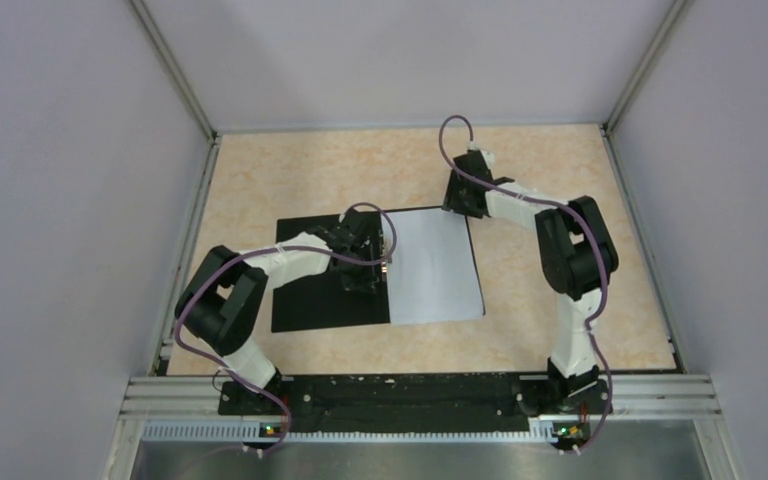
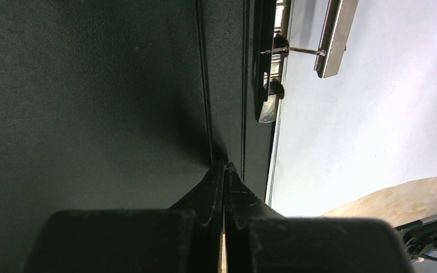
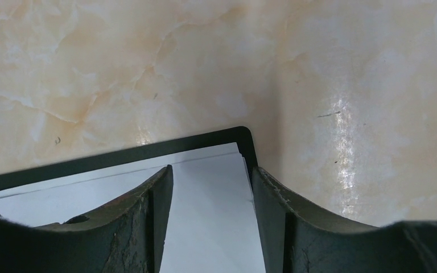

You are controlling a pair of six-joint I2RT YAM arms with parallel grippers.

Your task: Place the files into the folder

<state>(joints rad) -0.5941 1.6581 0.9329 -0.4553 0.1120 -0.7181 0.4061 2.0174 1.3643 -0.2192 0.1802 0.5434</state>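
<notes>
**Sheets in the open folder, both pincers at its edges**

The folder (image 2: 91, 114) lies opened flat on the table (image 3: 148, 68), black inside up. The files (image 2: 364, 142) rest on the half to the right of the left pincer (image 2: 225, 170). That pincer is pressed together with nothing between its fingers. Its tips point down at the black cover, right on the creases (image 2: 207, 85) that run up the spine. From the wrist view the tips look to be touching the cover. Whether they bear down on it I cannot tell. Placed there, it most likely pins the folder so that it does not slide or spring shut while the sheets are settled. The metal clip (image 2: 333, 34) sits ahead of the tips and to their right, over the inner edge of the paper.

The right pincer (image 3: 211, 170) is spread and holds nothing. It hangs over the far outer corner of the folder. Its left finger is above the white sheets, and its right finger stands at the folder's outer edge, over bare table. The sheet corner lies just inside the black rim, between the two fingers. This stance suits squaring or steadying that corner, though contact with the paper cannot be made out.

The files appear to be seated within the folder's outline. What seems left is closing the cover.
</notes>
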